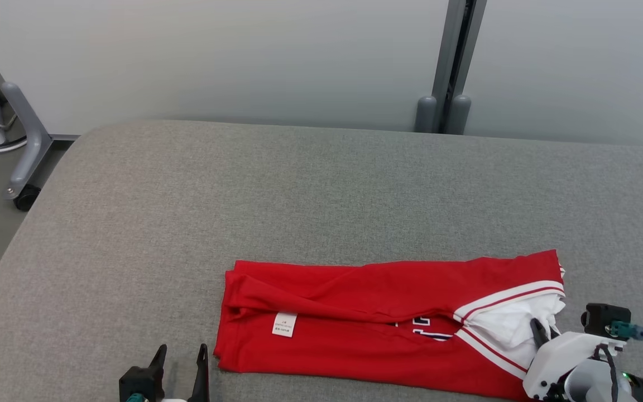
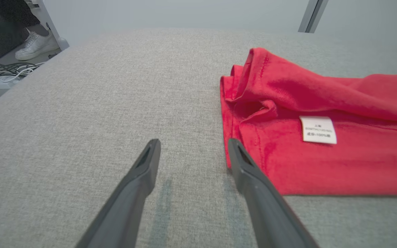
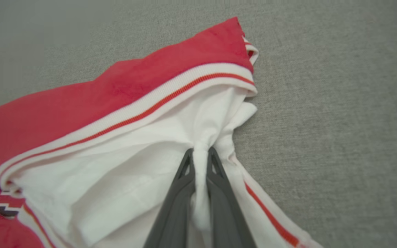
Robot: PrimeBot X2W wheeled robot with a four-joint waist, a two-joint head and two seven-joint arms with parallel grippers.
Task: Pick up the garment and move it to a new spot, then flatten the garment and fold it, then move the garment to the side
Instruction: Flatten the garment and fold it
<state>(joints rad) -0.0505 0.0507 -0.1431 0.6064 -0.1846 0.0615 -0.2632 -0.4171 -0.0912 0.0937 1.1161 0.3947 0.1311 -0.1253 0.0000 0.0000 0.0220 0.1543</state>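
Right tool pinches white fabric of the garment — left tool gapes, empty.

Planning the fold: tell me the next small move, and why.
Probably lift the right gripper slightly: its fingers are shut on the white end of the garment, which lies flat in a long strip. The left gripper is open beside the other end, holding nothing.
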